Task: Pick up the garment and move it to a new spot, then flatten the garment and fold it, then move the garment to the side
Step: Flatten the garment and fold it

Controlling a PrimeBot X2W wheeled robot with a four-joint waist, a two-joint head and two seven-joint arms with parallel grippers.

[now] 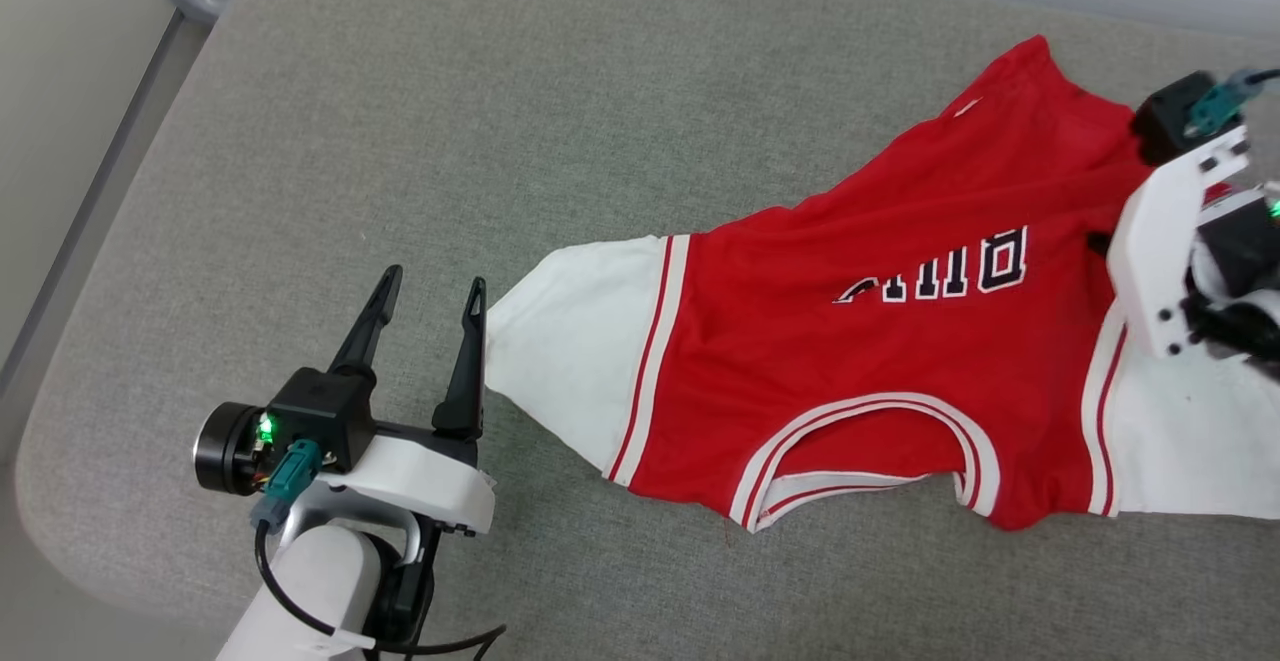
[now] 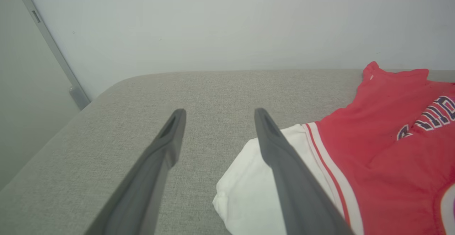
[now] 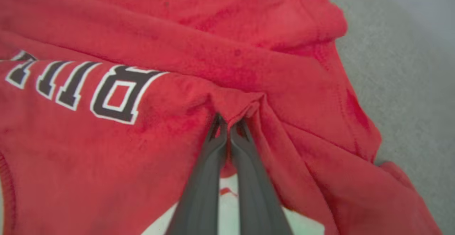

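Lying rumpled, chest side up, garment (image 1: pixel 850 361) rests on grey cushion (image 1: pixel 400 121). Not flat: diagonal ridges run across the red body, and the hem end beyond the lettering (image 1: pixel 940 276) is bunched into a peak.

Right gripper (image 3: pixel 229 123): jaws pressed together, pinching a small tuck of red cloth just past the end of the lettering, where the cloth puckers around the tips.

Left gripper (image 1: pixel 435 278): jaws spread, holding nothing, just beside the white sleeve (image 1: pixel 570 341) at the garment's opposite end. One finger (image 2: pixel 284 164) overlaps the sleeve edge in the left wrist view, but hangs clear above it.

Judgement: flattening step, with a hold at one point only.

Risks:
- The pinch looks shallow, so the cloth could slip out on pulling.
- A one-point tug could let the body bunch further, meaning more flattening afterwards.
- The far sleeve could drag on the cushion and fold under.
- The left jaws, closing where they are, would miss the sleeve.

Hidden or unclear:
- Right jaws are covered by the wrist in the head view.
- Layers caught in the pinch, one or two: cannot tell.
- Lettering is partly lost in a fold.
- The second sleeve is cut off by the picture edge.
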